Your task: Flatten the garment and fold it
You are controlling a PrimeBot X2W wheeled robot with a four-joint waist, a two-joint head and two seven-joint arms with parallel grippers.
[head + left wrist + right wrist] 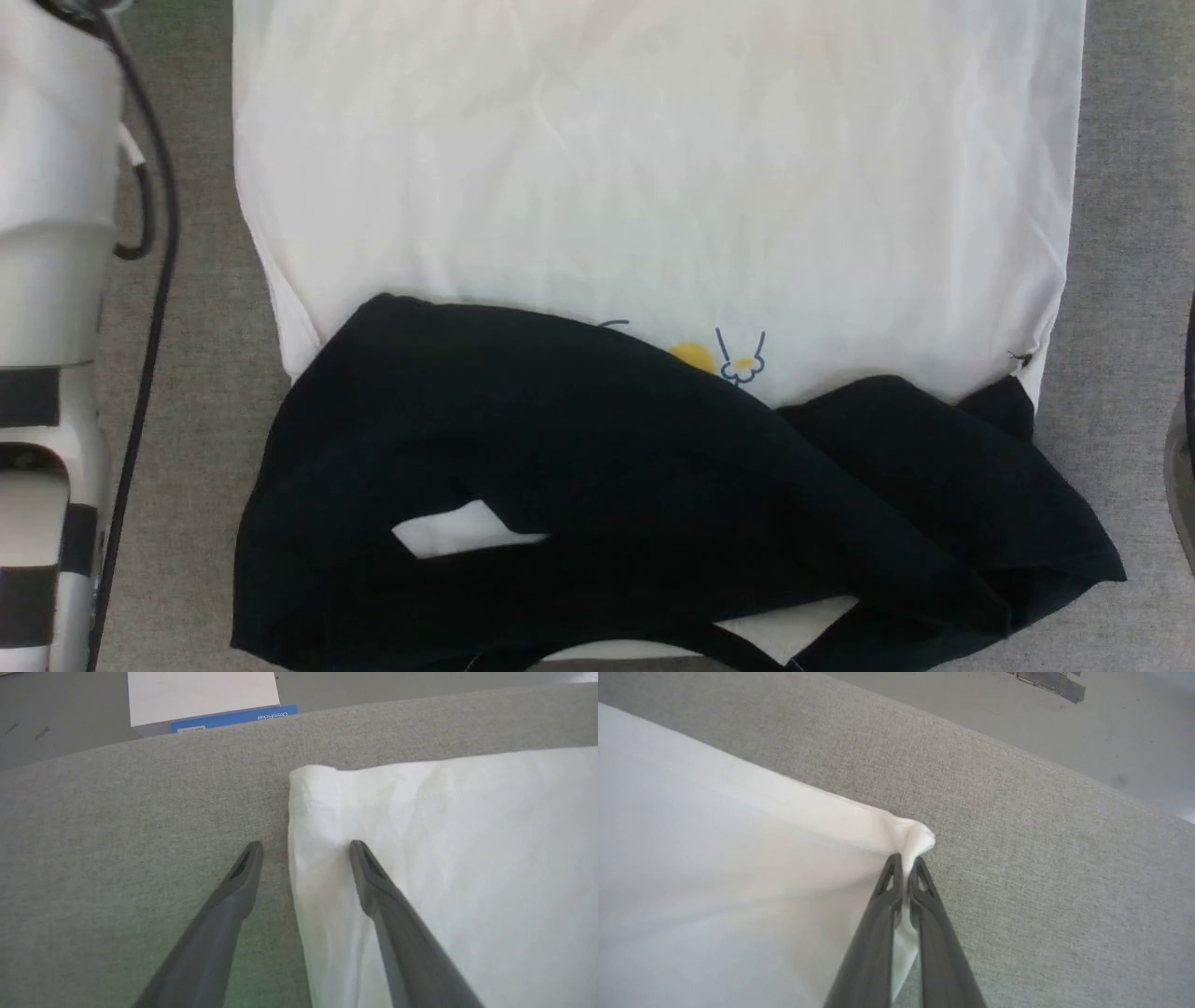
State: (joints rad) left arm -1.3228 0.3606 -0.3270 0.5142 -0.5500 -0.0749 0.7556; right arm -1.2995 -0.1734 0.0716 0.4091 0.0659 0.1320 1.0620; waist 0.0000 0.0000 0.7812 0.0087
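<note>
The garment lies spread on grey cloth, black sleeves apparently overlapping its print.

Grey woven tabletop, smooth grey floor beyond its far edge, white box standing on that floor, blue label strip along the box's near edge (white lettering on it), dark tape strip stuck to the floor.

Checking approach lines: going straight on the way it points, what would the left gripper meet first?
Probably the white side edge of the garment and the grey surface beside it; the left gripper, open, straddles that edge.
</note>
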